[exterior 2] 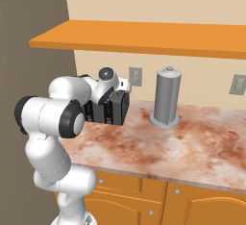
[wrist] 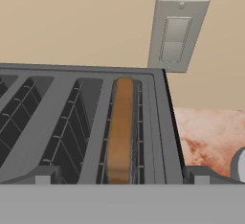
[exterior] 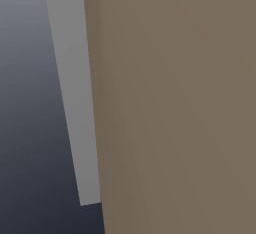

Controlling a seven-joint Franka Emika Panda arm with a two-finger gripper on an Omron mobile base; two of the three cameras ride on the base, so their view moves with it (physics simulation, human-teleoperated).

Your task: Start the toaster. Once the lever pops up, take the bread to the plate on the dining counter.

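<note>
The black toaster (exterior 2: 109, 109) stands at the left end of a wall counter, and my hand hovers just above it. In the hand view I look down on the toaster's top (wrist: 62, 122) with its wire-lined slots. The tan-brown bread (wrist: 122, 132) stands on edge, sunk in the rightmost slot. My gripper (wrist: 122, 177) is open, its fingertips (wrist: 44, 175) spread wide on either side of the slots, touching nothing. I cannot make out the toaster's lever. The plate and the dining counter are out of view.
A tall grey paper towel holder stands right of the toaster on the marbled counter (exterior 2: 192, 147). An orange shelf (exterior 2: 144, 36) hangs low over the toaster. Wall light switches sit behind. A brown panel (exterior: 175, 103) stands close on the left.
</note>
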